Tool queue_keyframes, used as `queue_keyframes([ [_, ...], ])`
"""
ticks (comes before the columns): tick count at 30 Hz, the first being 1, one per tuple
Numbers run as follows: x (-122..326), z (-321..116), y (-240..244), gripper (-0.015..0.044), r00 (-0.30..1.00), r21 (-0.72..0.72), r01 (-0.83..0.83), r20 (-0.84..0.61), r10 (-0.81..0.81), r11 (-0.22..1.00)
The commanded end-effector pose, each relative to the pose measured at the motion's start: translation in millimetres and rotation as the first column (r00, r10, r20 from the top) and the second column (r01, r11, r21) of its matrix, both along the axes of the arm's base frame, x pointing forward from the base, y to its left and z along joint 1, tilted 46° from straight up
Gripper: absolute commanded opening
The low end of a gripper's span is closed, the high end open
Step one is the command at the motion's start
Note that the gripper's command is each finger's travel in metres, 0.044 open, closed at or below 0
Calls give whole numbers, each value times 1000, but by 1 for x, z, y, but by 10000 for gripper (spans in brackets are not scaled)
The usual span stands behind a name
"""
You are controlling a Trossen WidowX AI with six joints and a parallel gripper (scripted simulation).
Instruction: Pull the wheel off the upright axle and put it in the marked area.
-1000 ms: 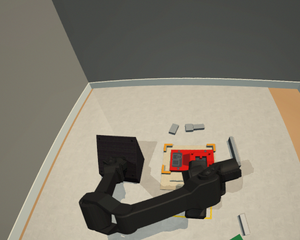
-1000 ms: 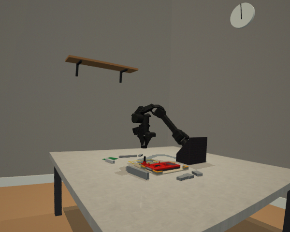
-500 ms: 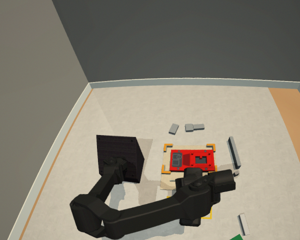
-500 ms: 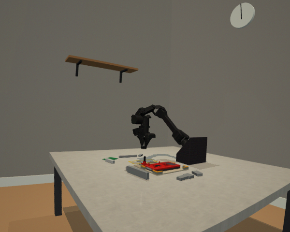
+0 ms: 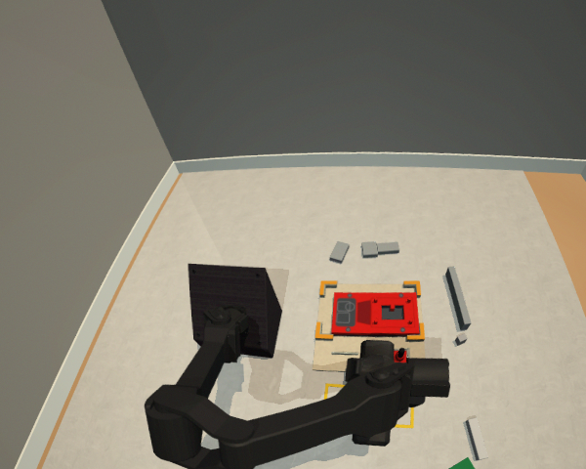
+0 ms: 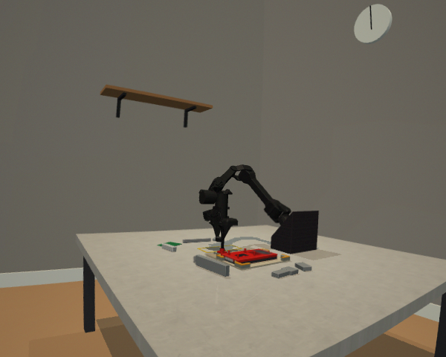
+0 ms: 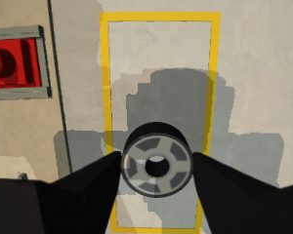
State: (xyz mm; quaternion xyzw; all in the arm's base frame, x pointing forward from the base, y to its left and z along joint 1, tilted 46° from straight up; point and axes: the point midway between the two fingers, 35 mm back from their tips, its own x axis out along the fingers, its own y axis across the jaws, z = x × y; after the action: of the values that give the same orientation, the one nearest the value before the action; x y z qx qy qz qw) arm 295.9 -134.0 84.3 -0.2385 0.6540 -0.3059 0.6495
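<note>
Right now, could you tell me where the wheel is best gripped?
Grip the wheel across its dark outer tread, coming from above along its bore, as the gripper does now: the round rim gives two opposite sides, and the spoked face and central hole stay free.
</note>
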Motion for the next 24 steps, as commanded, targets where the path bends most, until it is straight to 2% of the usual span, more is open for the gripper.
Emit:
queue_keyframes([
  [1, -4, -14, -15, 0, 1000, -7, 1, -12, -1, 1000],
  [8, -8, -26, -29, 0, 1000, -11, 1, -13, -1, 1000],
  [19, -6, -22, -24, 289, 1000, -5, 5, -8, -5, 1000],
  [24, -3, -1, -1, 300, 1000, -4, 3, -11, -3, 1000],
])
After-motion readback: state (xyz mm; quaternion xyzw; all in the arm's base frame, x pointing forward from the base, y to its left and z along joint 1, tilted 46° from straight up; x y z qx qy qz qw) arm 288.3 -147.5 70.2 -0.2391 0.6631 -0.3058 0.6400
